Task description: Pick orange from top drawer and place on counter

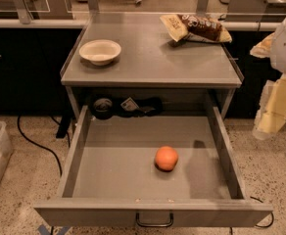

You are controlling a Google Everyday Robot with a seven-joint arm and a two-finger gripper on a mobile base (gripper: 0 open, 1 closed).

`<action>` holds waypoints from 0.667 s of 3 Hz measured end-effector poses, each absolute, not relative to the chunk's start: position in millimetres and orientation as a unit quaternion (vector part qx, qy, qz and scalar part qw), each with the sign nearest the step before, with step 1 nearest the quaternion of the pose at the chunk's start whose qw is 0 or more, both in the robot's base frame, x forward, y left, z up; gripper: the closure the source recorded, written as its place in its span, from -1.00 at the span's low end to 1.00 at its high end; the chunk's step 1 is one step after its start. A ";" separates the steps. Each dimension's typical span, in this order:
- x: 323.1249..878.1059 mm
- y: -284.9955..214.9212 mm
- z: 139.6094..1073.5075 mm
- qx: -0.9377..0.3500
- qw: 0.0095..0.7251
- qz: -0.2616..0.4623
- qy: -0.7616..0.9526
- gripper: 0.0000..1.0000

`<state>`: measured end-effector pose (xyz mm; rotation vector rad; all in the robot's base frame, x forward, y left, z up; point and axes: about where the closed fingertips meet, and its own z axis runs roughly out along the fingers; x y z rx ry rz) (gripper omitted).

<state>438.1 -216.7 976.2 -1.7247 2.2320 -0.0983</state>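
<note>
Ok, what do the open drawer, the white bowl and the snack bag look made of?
The top drawer looks like painted metal: matte grey, thin flat walls. The white bowl may be paper or foam: dull off-white, thick rim. The snack bag looks like plastic film: crinkled, glossy. The gripper hangs right of the drawer.

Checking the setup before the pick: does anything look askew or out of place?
The crinkled brown-and-yellow snack bag lies tilted at the flat grey counter's back right corner, jutting past its side rim. Nothing else stands out: the small round orange sits in the open grey metal top drawer; the end effector hangs off to the right.
</note>
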 end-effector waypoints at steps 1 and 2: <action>438.2 -216.6 976.1 -0.603 0.159 -0.034 0.781 -1.00; 438.6 -213.6 974.4 -0.609 0.166 -0.034 0.775 -1.00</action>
